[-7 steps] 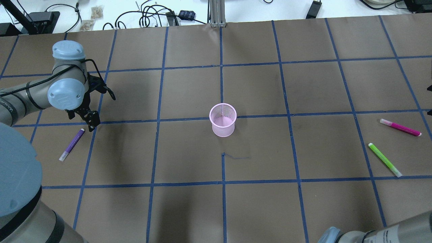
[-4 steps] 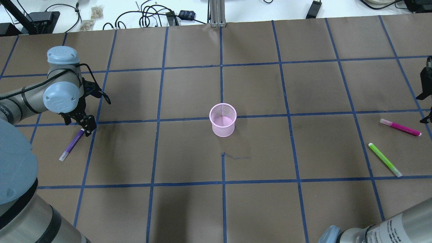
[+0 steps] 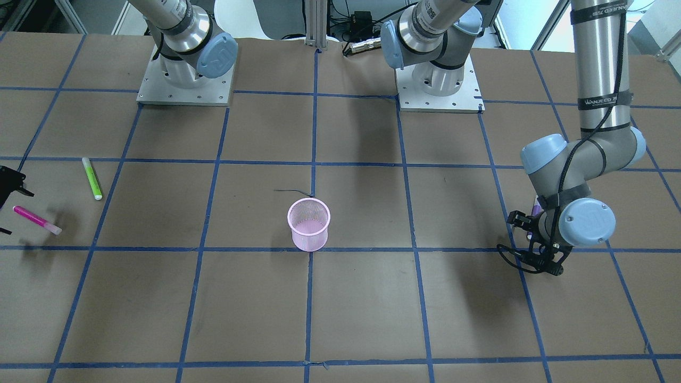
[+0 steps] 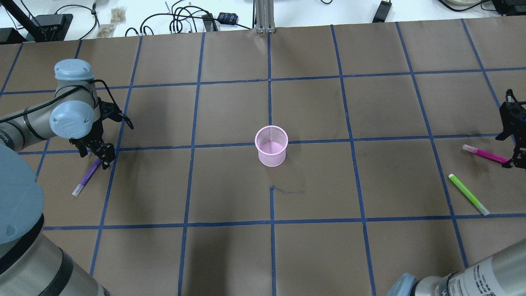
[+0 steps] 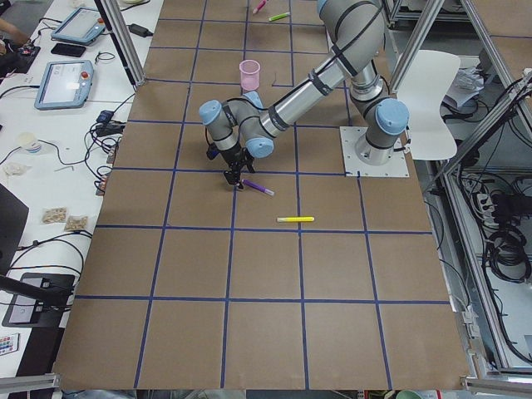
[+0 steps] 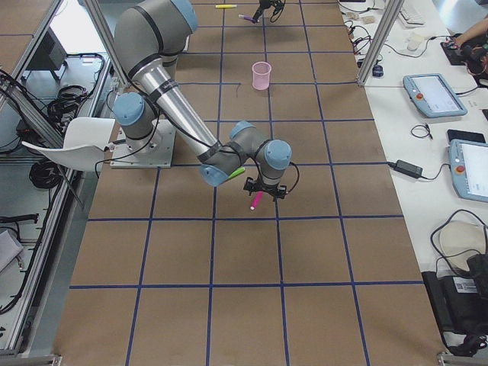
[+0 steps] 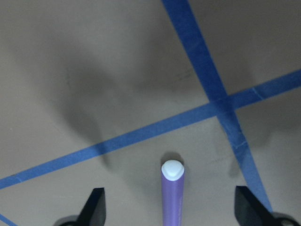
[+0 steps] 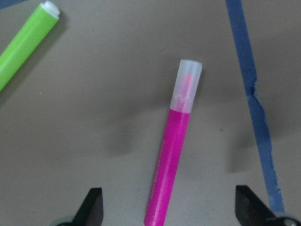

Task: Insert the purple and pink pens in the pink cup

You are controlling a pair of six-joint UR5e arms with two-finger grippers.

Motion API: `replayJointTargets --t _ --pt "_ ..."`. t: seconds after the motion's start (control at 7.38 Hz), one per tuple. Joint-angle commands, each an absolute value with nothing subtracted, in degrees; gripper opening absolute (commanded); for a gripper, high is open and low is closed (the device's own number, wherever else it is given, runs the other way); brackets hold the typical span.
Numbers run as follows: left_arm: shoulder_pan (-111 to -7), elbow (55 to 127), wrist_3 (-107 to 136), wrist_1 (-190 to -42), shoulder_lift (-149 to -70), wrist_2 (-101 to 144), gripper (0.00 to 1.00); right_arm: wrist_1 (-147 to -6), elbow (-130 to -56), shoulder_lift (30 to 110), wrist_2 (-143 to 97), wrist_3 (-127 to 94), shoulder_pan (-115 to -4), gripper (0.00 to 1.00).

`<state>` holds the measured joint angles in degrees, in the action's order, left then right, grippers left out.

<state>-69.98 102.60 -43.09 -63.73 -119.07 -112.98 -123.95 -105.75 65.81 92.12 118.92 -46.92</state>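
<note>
The pink mesh cup (image 4: 271,146) stands upright at the table's middle, also in the front-facing view (image 3: 308,225). The purple pen (image 4: 86,178) lies flat at the left. My left gripper (image 4: 98,157) is open and hovers over its uncapped far end. In the left wrist view the pen (image 7: 172,197) lies centred between the fingers, apart from both. The pink pen (image 4: 487,155) lies flat at the right. My right gripper (image 4: 512,150) is open over its end. In the right wrist view the pen (image 8: 171,160) runs between the open fingers, untouched.
A green pen (image 4: 468,194) lies just nearer than the pink pen; its end shows in the right wrist view (image 8: 23,42). A yellow pen (image 5: 295,219) lies nearer than the purple one in the left view. Cables and boxes sit past the far table edge (image 4: 263,28).
My left gripper has moved nearer and down over the purple pen's end. My right gripper has come in from the right edge to above the pink pen. No pen has moved.
</note>
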Motion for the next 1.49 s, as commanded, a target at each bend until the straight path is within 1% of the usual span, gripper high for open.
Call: replayJointTargets --t 0.0,0.14,0.27,0.41,0.54,0.68,0.81,0.95,1.08,1.22,1.36 --pt "-70.0 102.7 -42.8 -63.8 -119.3 -112.7 0.63 -125.0 -107.1 65.6 93.4 118.9 -46.5 1.00" --pt "-70.0 102.7 -42.6 -63.8 -119.3 -111.7 0.60 -125.8 -108.2 65.8 93.4 118.8 -46.4 1.00" --pt "-70.0 102.7 -42.4 -63.8 -119.4 -111.5 0.56 -127.6 -108.7 65.8 93.5 118.9 -46.4 0.98" --pt "-70.0 102.7 -42.3 -63.9 -119.4 -111.5 0.54 -128.2 -108.8 65.9 94.1 119.0 -46.4 0.95" --pt "-70.0 102.8 -42.3 -63.9 -119.4 -111.4 0.45 -130.2 -108.8 65.9 95.3 119.1 -46.4 0.90" --pt "-70.0 102.8 -42.4 -63.9 -119.4 -111.4 0.41 -131.1 -108.9 65.7 95.4 119.0 -46.4 0.76" --pt "-70.0 102.8 -42.4 -63.5 -119.9 -111.4 0.40 -131.3 -109.7 65.8 95.4 119.0 -46.4 0.68" --pt "-70.0 102.7 -42.4 -63.4 -120.1 -111.5 0.33 -131.5 -110.5 65.9 95.4 119.0 -46.4 0.64" --pt "-70.0 102.7 -42.4 -63.5 -120.1 -111.5 0.18 -131.7 -111.0 65.9 95.4 119.0 -46.4 0.64" --pt "-70.0 102.7 -42.6 -63.5 -120.1 -111.5 0.07 -131.7 -110.9 65.9 95.4 119.0 -46.4 0.58" --pt "-70.0 102.7 -42.7 -63.5 -120.1 -111.4 0.00 -132.9 -110.7 66.0 97.0 119.1 -46.4 0.18"
